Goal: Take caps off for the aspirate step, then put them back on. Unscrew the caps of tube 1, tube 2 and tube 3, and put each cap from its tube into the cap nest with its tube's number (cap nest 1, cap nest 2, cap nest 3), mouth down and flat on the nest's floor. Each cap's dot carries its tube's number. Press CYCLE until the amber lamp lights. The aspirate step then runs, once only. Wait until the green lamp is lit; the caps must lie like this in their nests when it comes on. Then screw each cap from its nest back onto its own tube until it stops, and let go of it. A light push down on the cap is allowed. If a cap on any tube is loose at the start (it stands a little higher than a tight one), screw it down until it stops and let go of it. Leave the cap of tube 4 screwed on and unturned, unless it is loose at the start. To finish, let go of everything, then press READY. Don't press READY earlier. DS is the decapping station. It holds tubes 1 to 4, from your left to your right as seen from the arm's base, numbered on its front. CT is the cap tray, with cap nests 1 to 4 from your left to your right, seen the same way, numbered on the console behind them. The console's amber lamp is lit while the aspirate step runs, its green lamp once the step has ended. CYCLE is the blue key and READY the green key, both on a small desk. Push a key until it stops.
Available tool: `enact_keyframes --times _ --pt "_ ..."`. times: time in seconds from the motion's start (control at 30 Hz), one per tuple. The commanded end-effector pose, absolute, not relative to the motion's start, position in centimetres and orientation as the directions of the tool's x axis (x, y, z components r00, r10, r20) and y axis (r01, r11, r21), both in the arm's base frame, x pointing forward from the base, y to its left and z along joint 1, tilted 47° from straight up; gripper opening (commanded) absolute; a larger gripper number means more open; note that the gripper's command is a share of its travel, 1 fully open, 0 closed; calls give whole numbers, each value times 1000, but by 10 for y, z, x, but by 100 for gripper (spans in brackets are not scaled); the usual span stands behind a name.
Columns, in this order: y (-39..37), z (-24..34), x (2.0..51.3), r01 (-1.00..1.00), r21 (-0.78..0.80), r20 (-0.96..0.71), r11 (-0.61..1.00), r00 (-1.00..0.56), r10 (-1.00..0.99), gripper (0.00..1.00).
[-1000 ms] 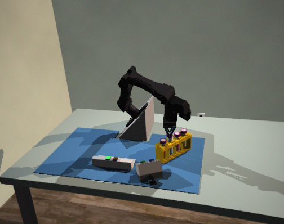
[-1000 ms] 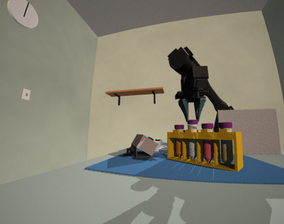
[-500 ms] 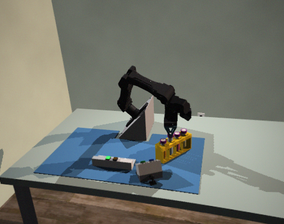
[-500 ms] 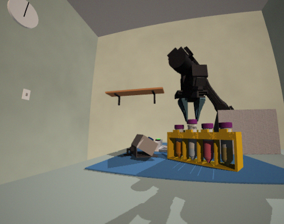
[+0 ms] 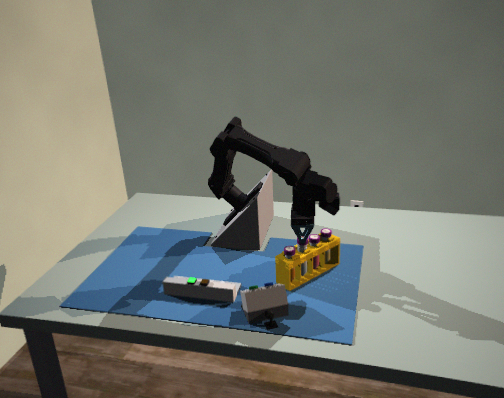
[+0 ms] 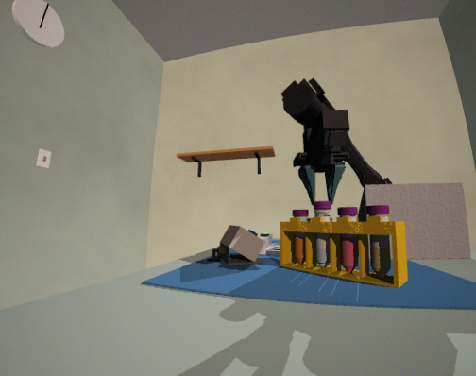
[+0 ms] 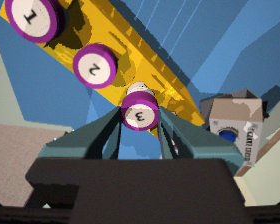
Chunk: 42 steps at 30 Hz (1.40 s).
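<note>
The yellow decapping station [image 5: 307, 260] holds four tubes with purple caps. My gripper [image 6: 323, 200] points straight down over tube 3 and is shut on cap 3 [image 7: 140, 113]. The cap stands a little higher than its neighbours [image 6: 322, 205], and the tube's white threaded neck [image 7: 139, 89] shows under it. Cap 1 [image 7: 33, 17] and cap 2 [image 7: 94, 66] sit on their tubes. Cap 4 [image 6: 300, 213] sits on its tube and is mostly hidden behind my finger in the wrist view. The grey console [image 5: 201, 288] shows a bright green lamp [image 5: 191, 281] and a dark amber lamp [image 5: 204, 282].
The small key desk [image 5: 264, 301] stands close to the tube 4 end of the station, with the blue key [image 7: 227, 135] facing me. A grey wedge-shaped panel [image 5: 247, 220] stands behind the station by the arm's base. A blue mat [image 5: 137, 270] lies under everything.
</note>
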State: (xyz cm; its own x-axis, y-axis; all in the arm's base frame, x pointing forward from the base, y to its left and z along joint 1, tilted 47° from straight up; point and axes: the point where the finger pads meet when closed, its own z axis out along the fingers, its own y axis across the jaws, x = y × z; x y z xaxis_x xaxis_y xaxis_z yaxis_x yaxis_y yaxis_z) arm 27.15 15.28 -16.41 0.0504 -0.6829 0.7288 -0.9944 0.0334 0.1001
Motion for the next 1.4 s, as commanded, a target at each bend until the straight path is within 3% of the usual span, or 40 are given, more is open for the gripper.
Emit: enact_keyframes --times 0.0,1.37 --pt "159 -160 274 -996 88 720 24 48 -692 0" --pt "155 -162 275 -996 88 720 24 48 -692 0"
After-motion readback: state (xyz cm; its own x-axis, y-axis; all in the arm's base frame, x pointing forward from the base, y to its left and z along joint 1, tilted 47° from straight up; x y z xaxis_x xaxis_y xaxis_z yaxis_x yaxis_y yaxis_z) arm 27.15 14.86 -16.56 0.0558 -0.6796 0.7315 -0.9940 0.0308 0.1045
